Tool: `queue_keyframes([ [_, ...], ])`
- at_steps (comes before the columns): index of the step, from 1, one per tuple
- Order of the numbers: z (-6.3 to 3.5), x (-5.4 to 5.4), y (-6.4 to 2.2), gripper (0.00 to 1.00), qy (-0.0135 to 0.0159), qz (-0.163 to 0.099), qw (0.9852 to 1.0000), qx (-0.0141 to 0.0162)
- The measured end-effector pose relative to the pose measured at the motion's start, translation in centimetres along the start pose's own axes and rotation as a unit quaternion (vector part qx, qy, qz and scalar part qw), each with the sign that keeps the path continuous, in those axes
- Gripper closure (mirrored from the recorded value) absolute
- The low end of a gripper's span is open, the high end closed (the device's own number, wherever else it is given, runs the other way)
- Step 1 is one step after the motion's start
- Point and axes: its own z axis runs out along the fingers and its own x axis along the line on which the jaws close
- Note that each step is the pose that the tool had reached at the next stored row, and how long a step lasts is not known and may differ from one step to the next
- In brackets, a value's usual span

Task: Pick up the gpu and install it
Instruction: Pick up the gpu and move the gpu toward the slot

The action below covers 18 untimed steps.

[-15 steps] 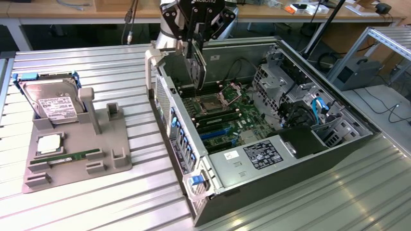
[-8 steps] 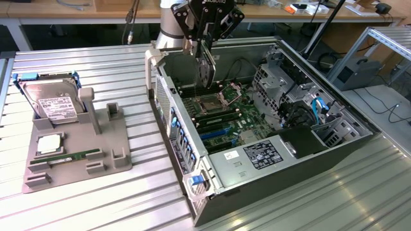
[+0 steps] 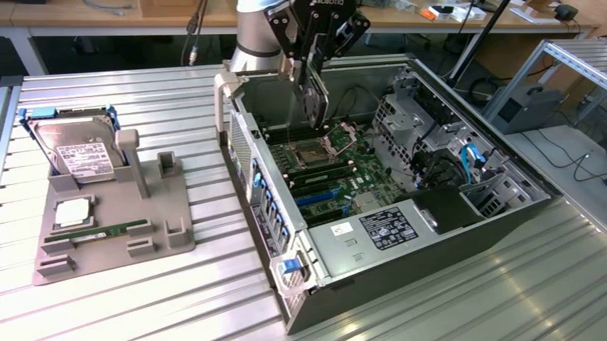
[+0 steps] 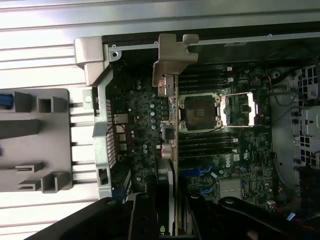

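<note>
End effector [image 3: 316, 60], black and metal-fingered, is clamped on the thin dark rectangular gpu [image 3: 315, 99], held upright above the open black computer case [image 3: 408, 284] on the ribbed metal desk [image 3: 142, 298]. From the wrist, the gpu's silver bracket [image 4: 169, 80] hangs inside the case's rim, over the green motherboard [image 4: 140, 125].

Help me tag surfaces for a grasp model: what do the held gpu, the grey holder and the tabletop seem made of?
gpu: dark matte board, likely circuit laminate; its bracket looks like bent sheet metal, dull silver. Grey holder: probably plastic, uniformly matte and blocky. Tabletop: likely aluminium, pale and ribbed with a soft sheen.
</note>
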Motion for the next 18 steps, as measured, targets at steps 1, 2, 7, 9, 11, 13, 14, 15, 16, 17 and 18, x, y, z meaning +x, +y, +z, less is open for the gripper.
queue_keyframes([
  [1,0.02,-0.3,0.02,0.73,0.0,0.0,1.0,0.0003],
  [2,0.05,-0.6,0.04,0.73,0.0,0.0,1.0,0.0004],
  [7,0.33,-2.5,0.17,0.73,0.0004,-0.009,1.0,0.0015],
  [9,0.48,-3.5,0.24,0.73,0.0006,-0.011,0.9999,0.0022],
  [11,0.62,-4.3,0.3,0.73,0.0008,-0.013,0.9999,0.0026],
  [13,0.87,-5.9,0.38,0.73,0.0014,-0.015,0.9999,0.0035],
  [14,0.98,-6.5,0.4,0.73,0.0016,-0.015,0.9999,0.0037],
  [15,1.07,-7.0,0.4,0.73,0.0019,-0.016,0.9999,0.0039],
  [16,1.13,-7.3,0.4,0.73,0.002,-0.016,0.9999,0.0039],
  [17,1.23,-7.7,0.4,0.73,0.0022,-0.016,0.9999,0.0042],
  [18,1.34,-8.3,0.39,0.73,0.0023,-0.017,0.9998,0.0044],
])
